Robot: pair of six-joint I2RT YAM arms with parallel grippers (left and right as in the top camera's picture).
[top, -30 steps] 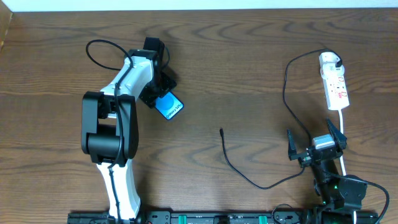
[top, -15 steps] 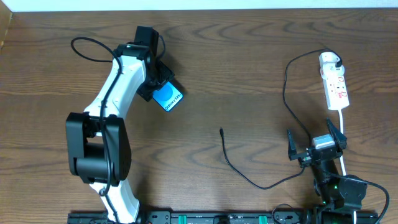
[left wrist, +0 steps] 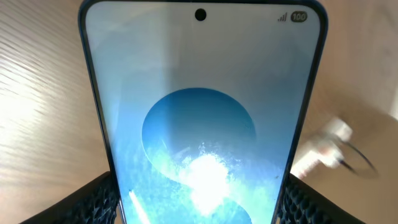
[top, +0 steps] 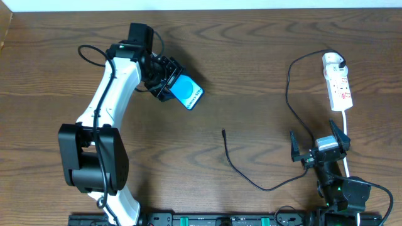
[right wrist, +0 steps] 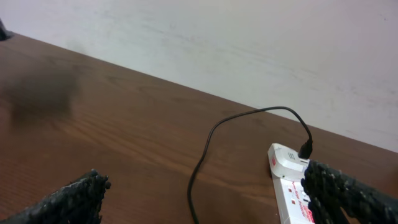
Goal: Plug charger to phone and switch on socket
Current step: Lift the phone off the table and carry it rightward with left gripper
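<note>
My left gripper (top: 168,88) is shut on the phone (top: 188,94), a slim phone with a bright blue screen, held above the table at the upper left. In the left wrist view the phone (left wrist: 200,118) fills the frame between the fingers (left wrist: 199,205). The charger cable (top: 251,182) is thin and black; its connector tip (top: 223,132) lies free at mid-table and its other end runs up to the white socket strip (top: 338,86) at the far right. My right gripper (top: 318,148) is open and empty near the front right. The socket (right wrist: 292,186) and cable (right wrist: 202,168) show in the right wrist view.
A white cord (top: 347,135) runs from the socket strip down past my right gripper. A black cable loops off the left arm (top: 94,53). The pale wall stands beyond the table's far edge (right wrist: 249,50).
My left arm has swung right with the phone in its grip, carrying it toward the table's middle and turning it. The right arm, charger cable and socket have not moved.
</note>
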